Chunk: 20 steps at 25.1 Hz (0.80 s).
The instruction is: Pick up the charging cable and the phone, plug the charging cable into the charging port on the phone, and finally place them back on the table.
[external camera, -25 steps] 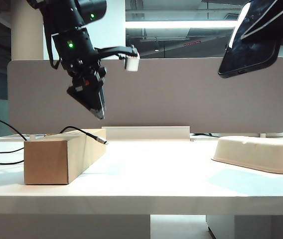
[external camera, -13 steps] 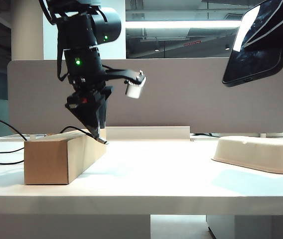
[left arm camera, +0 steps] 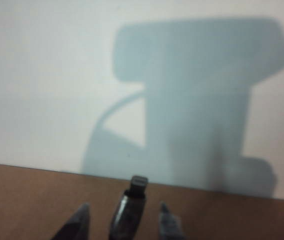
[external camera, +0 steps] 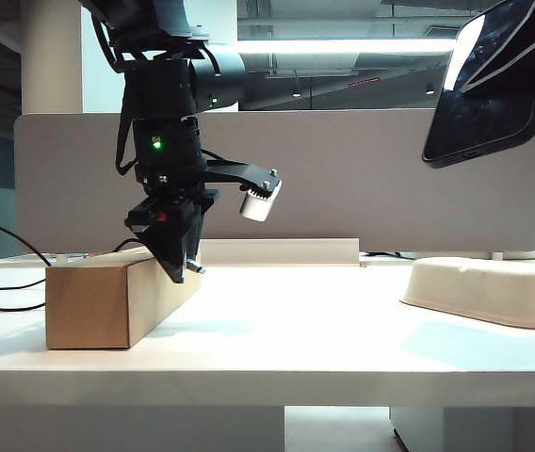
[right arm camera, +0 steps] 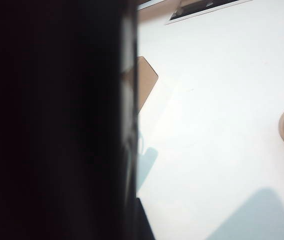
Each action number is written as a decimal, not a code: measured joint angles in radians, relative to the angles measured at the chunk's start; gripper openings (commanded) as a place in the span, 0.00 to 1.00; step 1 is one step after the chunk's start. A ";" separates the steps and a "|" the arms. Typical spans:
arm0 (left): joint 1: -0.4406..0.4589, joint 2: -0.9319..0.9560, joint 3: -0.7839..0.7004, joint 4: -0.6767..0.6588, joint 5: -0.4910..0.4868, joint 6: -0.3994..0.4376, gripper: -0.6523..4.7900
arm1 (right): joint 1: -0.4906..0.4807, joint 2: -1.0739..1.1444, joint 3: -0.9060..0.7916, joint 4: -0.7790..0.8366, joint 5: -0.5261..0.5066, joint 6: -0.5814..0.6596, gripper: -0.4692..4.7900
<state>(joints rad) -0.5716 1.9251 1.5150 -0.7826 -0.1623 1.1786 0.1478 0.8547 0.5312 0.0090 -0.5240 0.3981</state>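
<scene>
One plain brown cardboard box (external camera: 117, 301) sits far left on the white bench (external camera: 277, 353), and one cream moulded tray (external camera: 489, 292) on the right. The thin black charging cable (external camera: 4, 240) runs over the box, silver-tipped plug (left arm camera: 138, 182) at its edge. Left pincer (left arm camera: 123, 222) straddles the plug, jaws apart, not touching. Right pincer (external camera: 517, 47), top right, clamps the one glossy black phone (external camera: 484, 104) well above the tray.
</scene>
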 measured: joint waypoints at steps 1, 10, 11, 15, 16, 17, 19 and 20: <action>-0.002 0.000 0.000 0.002 0.000 0.000 0.26 | 0.000 0.000 0.000 0.000 0.000 0.000 0.07; -0.001 0.000 0.000 0.016 0.000 -0.002 0.11 | 0.000 0.000 0.000 0.000 0.002 -0.003 0.07; -0.001 0.000 0.000 0.016 0.000 -0.002 0.11 | 0.000 0.000 0.000 0.000 0.002 -0.003 0.07; -0.001 0.000 0.000 0.016 0.000 -0.004 0.11 | 0.000 0.000 0.000 0.000 0.004 -0.003 0.07; -0.002 0.000 0.000 0.016 0.000 -0.004 0.11 | 0.000 0.000 0.000 0.000 0.004 -0.003 0.07; -0.005 0.000 0.000 0.015 -0.001 -0.004 0.11 | 0.000 0.000 0.000 0.000 0.004 -0.003 0.07; -0.018 0.000 0.018 0.004 -0.001 -0.004 0.11 | 0.000 0.000 0.000 0.000 0.004 -0.004 0.07; -0.022 -0.001 0.024 0.005 0.001 -0.005 0.11 | 0.000 0.000 0.000 0.000 0.005 -0.003 0.07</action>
<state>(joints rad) -0.5938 1.9240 1.5391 -0.7773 -0.1616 1.1736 0.1482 0.8547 0.5312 0.0090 -0.5194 0.3946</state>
